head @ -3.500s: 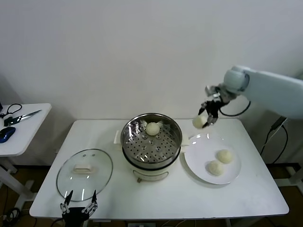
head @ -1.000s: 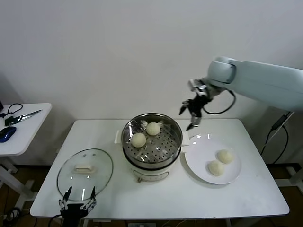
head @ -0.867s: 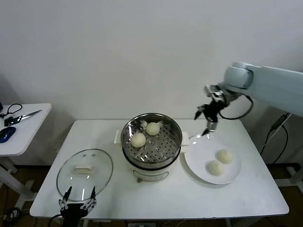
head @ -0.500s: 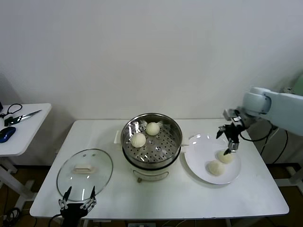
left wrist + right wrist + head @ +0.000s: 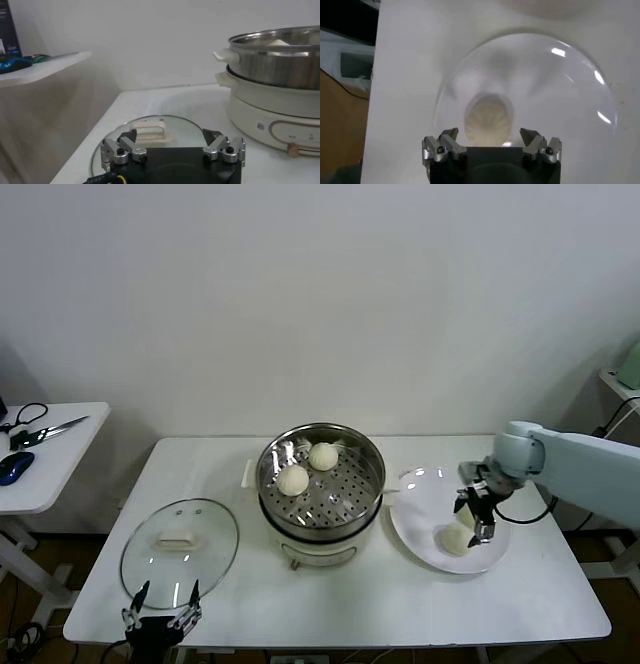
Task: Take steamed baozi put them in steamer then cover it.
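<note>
The steamer stands mid-table with two steamed baozi on its tray, one at the left and one at the back. Two more baozi lie on the white plate: one shows whole, the other is partly hidden by my right gripper. In the right wrist view the right gripper is open, low over the plate, with a baozi between its spread fingers. The cover lies flat at the front left. My left gripper is open and parked in front of it.
The left wrist view shows the left gripper, the cover and the steamer. A side table at the left holds scissors and a blue mouse. A wall stands behind the table.
My right gripper carried a baozi to the steamer and left it there, then swung back right, open, and came down over a baozi on the plate. The left arm has not moved.
</note>
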### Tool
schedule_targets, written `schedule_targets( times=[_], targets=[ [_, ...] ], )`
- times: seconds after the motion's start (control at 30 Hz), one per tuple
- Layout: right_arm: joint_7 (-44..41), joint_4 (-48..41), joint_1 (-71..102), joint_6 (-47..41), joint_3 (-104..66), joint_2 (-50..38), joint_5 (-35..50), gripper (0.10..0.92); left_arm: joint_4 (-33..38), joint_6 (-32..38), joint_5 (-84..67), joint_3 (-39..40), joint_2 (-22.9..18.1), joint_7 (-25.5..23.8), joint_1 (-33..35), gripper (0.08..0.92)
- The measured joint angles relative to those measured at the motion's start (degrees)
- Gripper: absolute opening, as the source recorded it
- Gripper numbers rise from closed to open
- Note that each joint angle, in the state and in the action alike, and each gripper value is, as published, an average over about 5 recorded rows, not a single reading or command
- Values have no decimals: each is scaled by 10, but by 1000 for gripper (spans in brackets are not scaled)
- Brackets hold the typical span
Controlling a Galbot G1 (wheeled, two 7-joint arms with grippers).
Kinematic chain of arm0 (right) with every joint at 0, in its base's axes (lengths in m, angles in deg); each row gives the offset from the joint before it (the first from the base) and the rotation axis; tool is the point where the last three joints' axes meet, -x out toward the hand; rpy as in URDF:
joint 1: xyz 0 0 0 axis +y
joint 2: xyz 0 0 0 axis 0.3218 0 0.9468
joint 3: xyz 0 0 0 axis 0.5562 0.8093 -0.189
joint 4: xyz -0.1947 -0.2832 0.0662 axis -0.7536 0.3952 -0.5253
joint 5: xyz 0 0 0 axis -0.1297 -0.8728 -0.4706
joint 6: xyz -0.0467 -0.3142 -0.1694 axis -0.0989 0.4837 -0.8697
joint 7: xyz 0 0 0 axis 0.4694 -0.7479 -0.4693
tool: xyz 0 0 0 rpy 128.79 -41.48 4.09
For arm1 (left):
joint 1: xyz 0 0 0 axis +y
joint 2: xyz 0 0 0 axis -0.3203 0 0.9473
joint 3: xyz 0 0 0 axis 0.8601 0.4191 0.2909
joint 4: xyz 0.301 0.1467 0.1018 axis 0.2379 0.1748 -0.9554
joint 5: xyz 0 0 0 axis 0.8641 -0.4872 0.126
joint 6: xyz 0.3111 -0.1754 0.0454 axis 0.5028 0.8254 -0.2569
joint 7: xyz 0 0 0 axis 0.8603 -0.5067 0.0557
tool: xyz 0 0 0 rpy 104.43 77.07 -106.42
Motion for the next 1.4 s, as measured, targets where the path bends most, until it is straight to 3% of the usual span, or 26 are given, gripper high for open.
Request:
schedule_targets(
  times=[0.5, 0.73, 1.13, 1.4],
  targets=[
    [16, -29, 66, -3, -56, 16, -40, 685, -4, -1, -2, -3, 0, 1, -5, 823],
    [0, -17, 20, 16, -37, 14, -38, 678, -3, -1, 1, -1, -1, 2, -4, 823],
    [-65, 20, -232, 160, 51, 75, -7, 679, -1, 0, 8, 4, -1, 2, -2, 823],
    [-79, 101, -340, 252, 52, 147, -28, 679, 3, -1, 10, 3, -1, 2, -2, 823]
  ],
)
